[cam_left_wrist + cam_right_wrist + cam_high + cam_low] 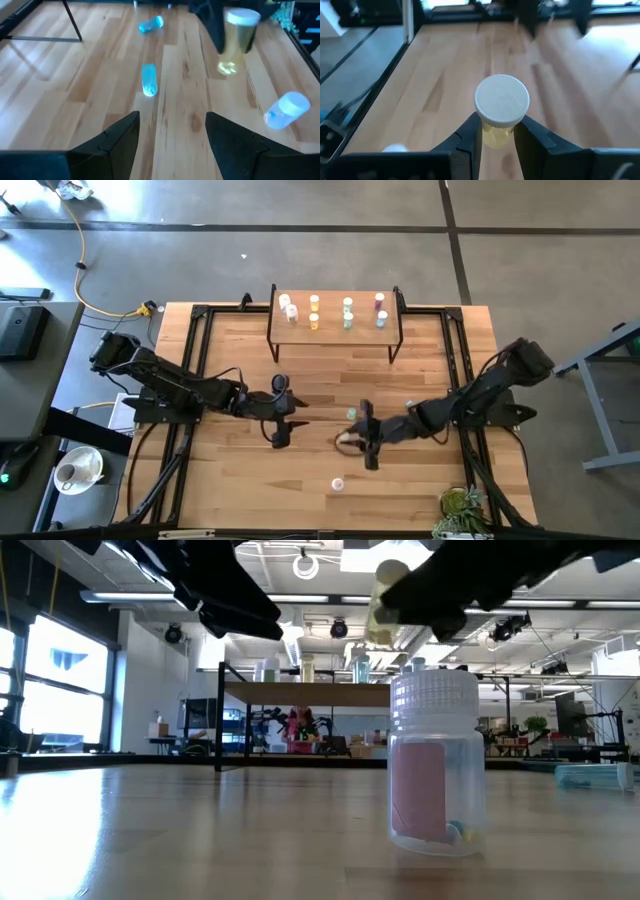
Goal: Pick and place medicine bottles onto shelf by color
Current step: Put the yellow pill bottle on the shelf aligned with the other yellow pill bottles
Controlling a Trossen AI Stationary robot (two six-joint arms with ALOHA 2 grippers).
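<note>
4 cameras are covering the scene. The high view is looking straight down on the whole table (250,480), with the shelf (335,330) at its far edge. The low view is sitting at tabletop level, facing the shelf (300,692) and room, very near a pink bottle (435,765). Each wrist view is looking forward past its own fingers. Both wrist views are sharing the yellow bottle (239,37) (501,112).

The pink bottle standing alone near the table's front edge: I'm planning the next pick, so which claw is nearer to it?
Right. The right claw, shut on a yellow bottle, sits just behind the pink bottle. The left claw, open, waits farther back and off to the left.
</note>
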